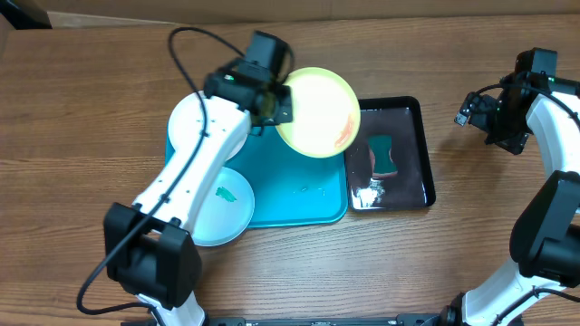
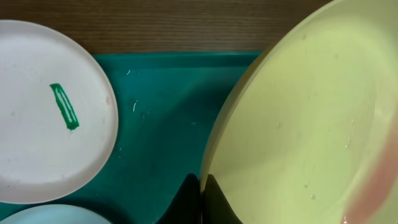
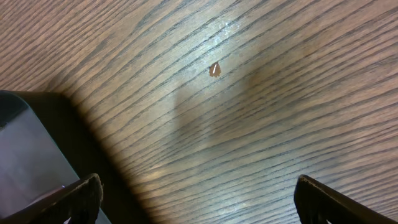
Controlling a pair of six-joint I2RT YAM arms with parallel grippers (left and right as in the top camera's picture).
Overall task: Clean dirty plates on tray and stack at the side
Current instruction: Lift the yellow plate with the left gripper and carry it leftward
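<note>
- Overhead view is showing the left fingers (image 1: 276,101) holding the yellow-green plate (image 1: 317,113) raised and tilted above the far right corner of the turquoise tray (image 1: 299,204), toward the far edge of the worktop (image 1: 91,72).
- Left wrist view is showing those fingers pinching shut on the plate's rim, with the plate spreading away to their right.
- A reddish smear (image 1: 344,136) is sitting on the plate's right side, facing the black tray (image 1: 410,113) where a teal sponge (image 1: 382,156) is lying.
- The right fingers (image 1: 485,116) are hanging wide open and holding nothing, over bare wood just past the black tray, toward the worktop's right edge.
- The sponge is lying between plate and right fingers, so the right arm is probably the nearer one, reaching leftward.
- The white plate (image 1: 186,122), carrying a green smear, and the light blue plate (image 1: 227,213) are lying along the turquoise tray's left side.
</note>
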